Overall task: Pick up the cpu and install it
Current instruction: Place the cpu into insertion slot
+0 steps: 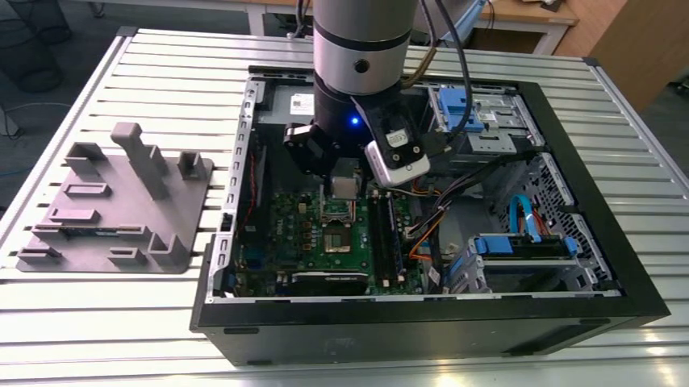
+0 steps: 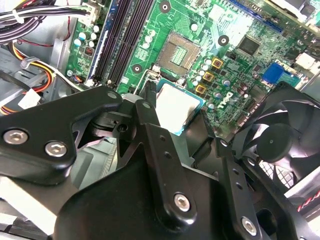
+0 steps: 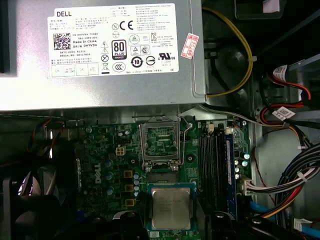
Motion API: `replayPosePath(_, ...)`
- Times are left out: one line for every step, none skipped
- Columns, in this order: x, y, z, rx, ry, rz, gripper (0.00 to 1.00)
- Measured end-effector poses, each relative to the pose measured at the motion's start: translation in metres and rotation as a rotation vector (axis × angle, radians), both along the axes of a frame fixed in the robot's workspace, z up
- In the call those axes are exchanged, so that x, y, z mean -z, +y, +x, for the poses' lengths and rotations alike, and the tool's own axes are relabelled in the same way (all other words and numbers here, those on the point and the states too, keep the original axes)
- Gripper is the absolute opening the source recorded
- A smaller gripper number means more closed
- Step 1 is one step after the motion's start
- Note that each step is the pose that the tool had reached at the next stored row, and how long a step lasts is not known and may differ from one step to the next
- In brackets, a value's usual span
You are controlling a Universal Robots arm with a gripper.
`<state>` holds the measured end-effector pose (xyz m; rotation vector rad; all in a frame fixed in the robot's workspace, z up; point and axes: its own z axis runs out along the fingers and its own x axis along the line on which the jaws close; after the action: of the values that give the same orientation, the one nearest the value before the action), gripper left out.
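Observation:
The cpu (image 3: 171,207) is a small square chip with a silvery top and a thin green rim. My gripper (image 3: 171,216) is shut on it and holds it flat a little above the green motherboard (image 3: 107,165). In the second wrist view the cpu (image 2: 176,106) sits between the black fingers (image 2: 147,107) of the gripper (image 2: 177,111), close to the open socket (image 2: 180,50). The socket (image 3: 160,137) has its metal frame raised and its pin field bare. In the exterior view the gripper (image 1: 344,187) hangs inside the open computer case (image 1: 603,242), over the motherboard (image 1: 290,242).
A grey plastic tray (image 1: 119,205) with upright posts lies on the slatted table at the exterior view's left. A power supply (image 3: 100,50), memory slots (image 3: 217,160), cable bundles (image 3: 290,175), a black fan (image 2: 280,145) and a blue drive cage (image 1: 473,113) crowd the case.

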<state>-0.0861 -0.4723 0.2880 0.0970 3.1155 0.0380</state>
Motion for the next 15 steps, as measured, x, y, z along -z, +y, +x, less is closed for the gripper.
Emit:
replayPosePath(0.0, 0.0, 0.0, 0.0, 0.0, -0.0001, 0.47)
replayPosePath(0.0, 0.0, 0.0, 0.0, 0.0, -0.0001, 0.47)
replayPosePath(0.0, 0.0, 0.0, 0.0, 0.0, -0.0002, 0.47)
replayPosePath(0.0, 0.0, 0.0, 0.0, 0.0, -0.0003, 0.47)
replayPosePath(0.0, 0.0, 0.0, 0.0, 0.0, -0.0004, 0.47)
replayPosePath(0.0006, 0.0001, 0.0, 0.0, -0.0001, -0.0002, 0.47)
replayPosePath(0.0016, 0.0001, 0.0, 0.0, -0.0001, -0.0002, 0.47)
replayPosePath(0.0032, 0.0, 0.0, 0.0, 0.0, -0.0003, 0.47)
replayPosePath(0.005, 0.0, 0.0, 0.0, -0.0001, -0.0003, 0.47)
replayPosePath(0.0068, 0.0, 0.0, 0.0, 0.0, -0.0003, 0.47)
replayPosePath(0.0086, 0.0, 0.0, 0.0, 0.0, -0.0003, 0.47)
replayPosePath(0.0105, 0.0, -0.0001, 0.0, 0.0001, -0.0004, 0.47)
replayPosePath(0.0124, 0.0, -0.0001, 0.0, 0.0001, -0.0005, 0.47)
replayPosePath(0.0142, 0.0, -0.0001, 0.0, 0.0, -0.0004, 0.47)
replayPosePath(0.0161, 0.0, -0.0001, 0.0, 0.0, -0.0003, 0.47)
